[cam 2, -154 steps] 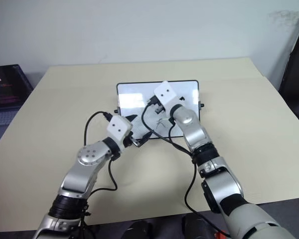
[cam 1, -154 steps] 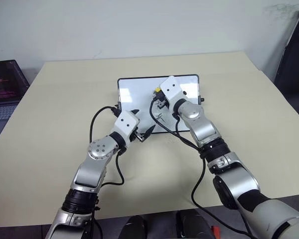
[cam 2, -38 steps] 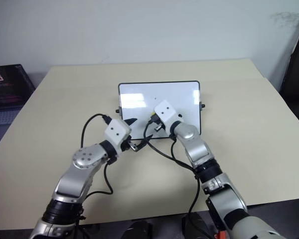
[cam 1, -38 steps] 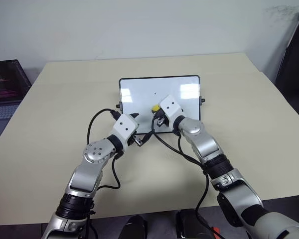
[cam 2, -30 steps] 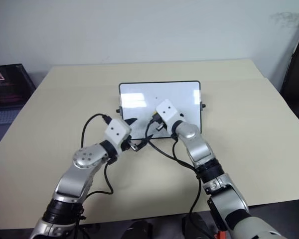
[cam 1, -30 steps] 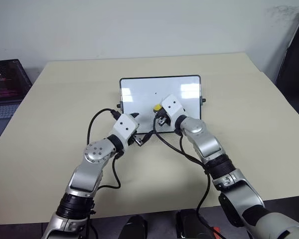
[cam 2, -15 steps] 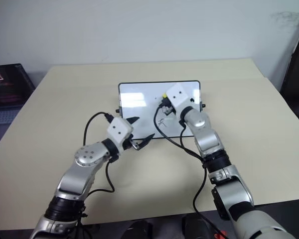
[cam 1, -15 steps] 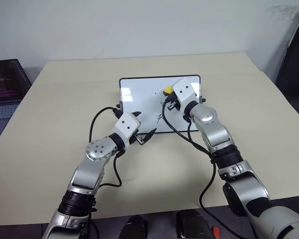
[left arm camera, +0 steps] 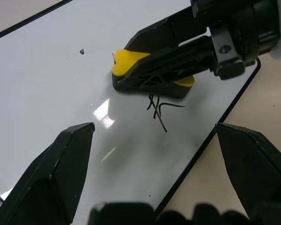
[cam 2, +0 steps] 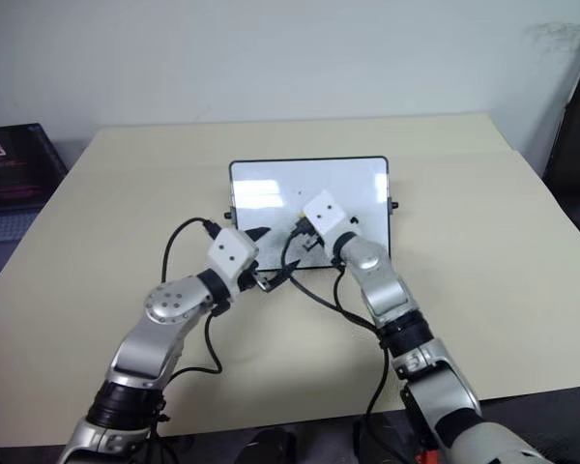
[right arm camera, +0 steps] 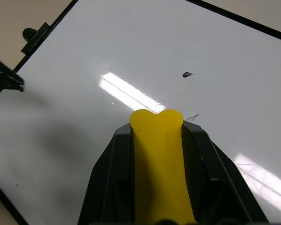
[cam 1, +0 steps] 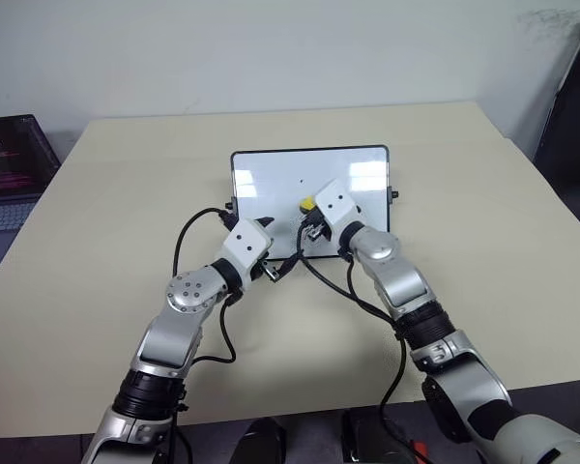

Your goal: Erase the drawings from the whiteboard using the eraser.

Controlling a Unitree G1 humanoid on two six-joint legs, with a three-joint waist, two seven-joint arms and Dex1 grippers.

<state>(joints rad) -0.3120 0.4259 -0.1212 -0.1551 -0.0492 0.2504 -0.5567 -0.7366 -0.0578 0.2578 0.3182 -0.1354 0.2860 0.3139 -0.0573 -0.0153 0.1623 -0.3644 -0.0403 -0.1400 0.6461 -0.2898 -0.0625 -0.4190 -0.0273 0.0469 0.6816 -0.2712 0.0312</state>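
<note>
The whiteboard lies flat in the middle of the table. My right gripper is shut on the yellow eraser, which presses on the board's middle. In the left wrist view the eraser sits just beside one black scribble of the drawings, and a small dot lies further off. The right wrist view shows the eraser between the black fingers, with a dot and a faint stroke ahead. My left gripper rests open at the board's near edge, its fingers wide apart.
An open laptop stands beyond the table's left edge. A dark object stands off the table's right side. Black cables loop from both wrists over the tabletop in front of the board.
Half a second ago the right gripper held the eraser over the board's far right part; it has come back toward me and left, onto the board's middle. The left gripper stayed put.
</note>
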